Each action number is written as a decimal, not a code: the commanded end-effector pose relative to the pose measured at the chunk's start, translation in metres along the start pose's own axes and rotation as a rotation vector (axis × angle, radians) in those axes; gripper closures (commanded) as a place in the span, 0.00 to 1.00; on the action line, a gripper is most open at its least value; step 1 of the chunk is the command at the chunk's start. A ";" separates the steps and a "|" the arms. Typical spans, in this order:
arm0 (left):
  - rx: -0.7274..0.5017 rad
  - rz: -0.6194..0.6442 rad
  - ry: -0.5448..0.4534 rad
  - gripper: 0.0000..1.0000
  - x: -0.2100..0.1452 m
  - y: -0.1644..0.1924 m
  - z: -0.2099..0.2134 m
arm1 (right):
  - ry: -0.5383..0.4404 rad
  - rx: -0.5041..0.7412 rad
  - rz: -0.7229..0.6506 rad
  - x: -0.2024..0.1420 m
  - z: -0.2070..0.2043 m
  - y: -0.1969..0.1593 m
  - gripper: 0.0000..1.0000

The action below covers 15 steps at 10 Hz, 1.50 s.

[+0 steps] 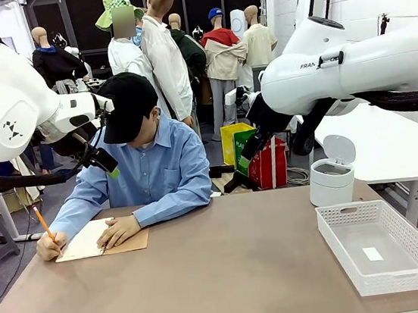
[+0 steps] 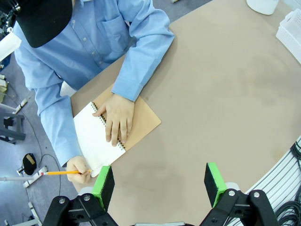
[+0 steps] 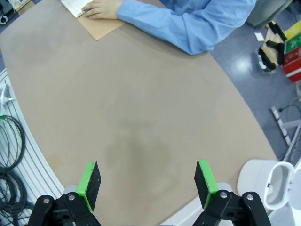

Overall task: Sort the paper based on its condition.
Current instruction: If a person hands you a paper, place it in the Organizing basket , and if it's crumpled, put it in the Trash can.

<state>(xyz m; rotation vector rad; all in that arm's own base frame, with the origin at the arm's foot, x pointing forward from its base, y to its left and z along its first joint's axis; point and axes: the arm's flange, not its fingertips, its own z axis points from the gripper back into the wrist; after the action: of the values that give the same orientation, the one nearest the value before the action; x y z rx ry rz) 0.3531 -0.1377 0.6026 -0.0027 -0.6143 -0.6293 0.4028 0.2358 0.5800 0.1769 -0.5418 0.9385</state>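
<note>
One small loose paper lies in view, in the white basket. A person in a blue shirt writes with an orange pencil [image 1: 44,222] in a spiral notebook [image 1: 101,238] with a tan cover at the table's far left, one hand flat on its page [image 2: 101,136]. My left gripper [image 2: 160,183] hangs open high above the table near the notebook, nothing between its green pads [image 2: 103,186]. In the front view it sits raised beside the person's shoulder [image 1: 109,165]. My right gripper [image 3: 148,181] is open too, high over the bare middle of the table [image 3: 141,117].
A white mesh basket [image 1: 380,246] stands at the table's right with a tiny white scrap [image 1: 372,254] inside. A white lidded bin [image 1: 331,172] sits behind it. Cables [image 3: 9,155] run beside the table's near edge.
</note>
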 end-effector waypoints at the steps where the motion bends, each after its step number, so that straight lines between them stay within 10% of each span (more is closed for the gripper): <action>1: -0.003 -0.005 -0.003 0.00 0.000 0.001 0.001 | 0.003 -0.001 -0.005 0.000 -0.001 0.001 0.00; 15: -0.003 -0.005 -0.003 0.00 0.000 0.001 0.001 | 0.003 -0.001 -0.005 0.000 -0.001 0.001 0.00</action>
<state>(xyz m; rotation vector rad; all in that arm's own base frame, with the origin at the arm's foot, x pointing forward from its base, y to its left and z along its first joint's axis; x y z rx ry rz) 0.3531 -0.1377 0.6026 -0.0027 -0.6143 -0.6294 0.4028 0.2358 0.5800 0.1769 -0.5418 0.9384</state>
